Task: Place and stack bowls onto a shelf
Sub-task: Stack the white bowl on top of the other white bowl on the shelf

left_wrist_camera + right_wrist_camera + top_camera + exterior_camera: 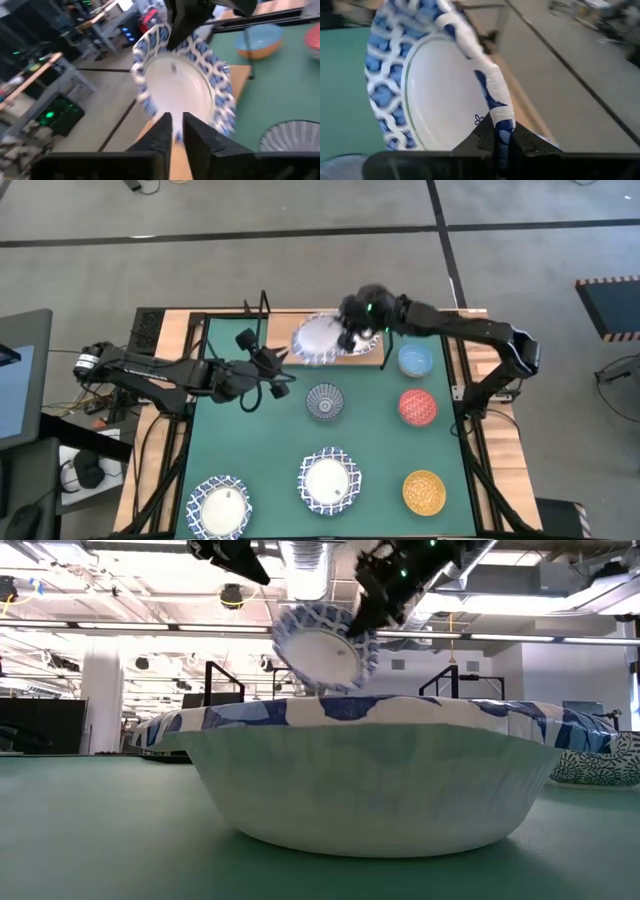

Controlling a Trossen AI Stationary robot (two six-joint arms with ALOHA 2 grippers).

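Observation:
A wide blue-and-white bowl [318,340] hangs tilted over the left part of the wooden shelf [366,351] at the table's far edge. My right gripper [352,335] is shut on it. In the low view the bowl [322,648] shows its white underside, high above the table. My left gripper [176,132] stands just left of the bowl, fingers a narrow gap apart, short of the bowl's near rim [173,134]. They do not touch it. My right gripper pinches the bowl's patterned rim [501,125] between its two fingers, one on the inner side and one on the outer. It reaches in from the table's right, slanting down. The bowl is lifted clear of the shelf and stands steeply tilted, almost on edge.
On the green mat lie a grey-blue bowl [325,402], a light blue one [415,360], a red one [418,407] and a yellow one [424,491]. Two more wide blue-and-white bowls [328,480] [222,505] sit near the front. The shelf's black wire posts [262,310] rise at the far left.

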